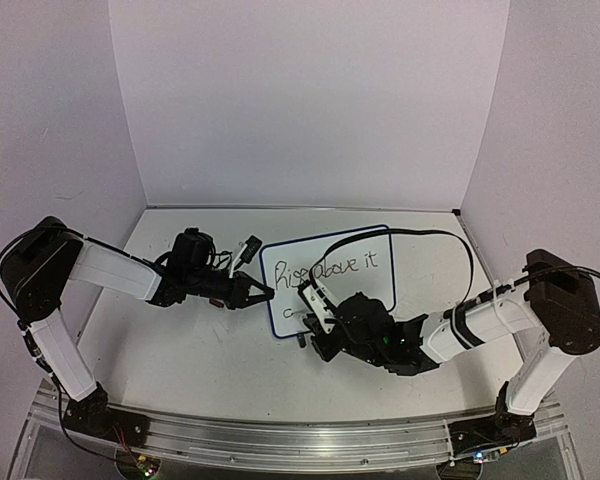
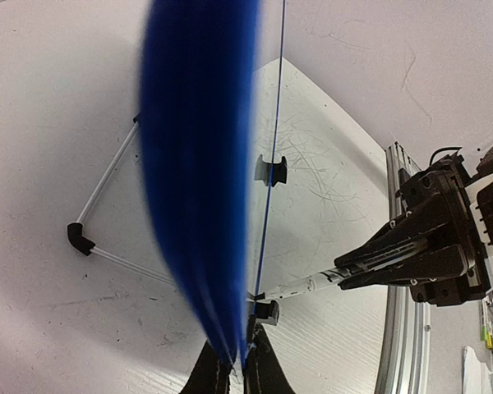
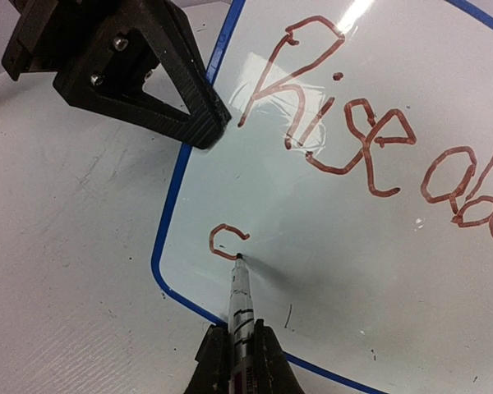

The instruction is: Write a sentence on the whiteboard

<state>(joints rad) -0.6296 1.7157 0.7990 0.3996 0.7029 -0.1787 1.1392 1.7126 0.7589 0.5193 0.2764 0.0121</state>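
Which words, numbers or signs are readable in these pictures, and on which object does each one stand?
"Rise above it": the sentence, handwritten on the upper row of the whiteboard.
"c": a curved stroke beginning the lower row, at the tip of the marker.
Barrel marks on the marker: too small to read.

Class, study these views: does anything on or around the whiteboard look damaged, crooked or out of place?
Nothing is broken or spilled. The tabletop beside the whiteboard is scuffed with thin scratchy lines, and the whiteboard sits slightly askew.
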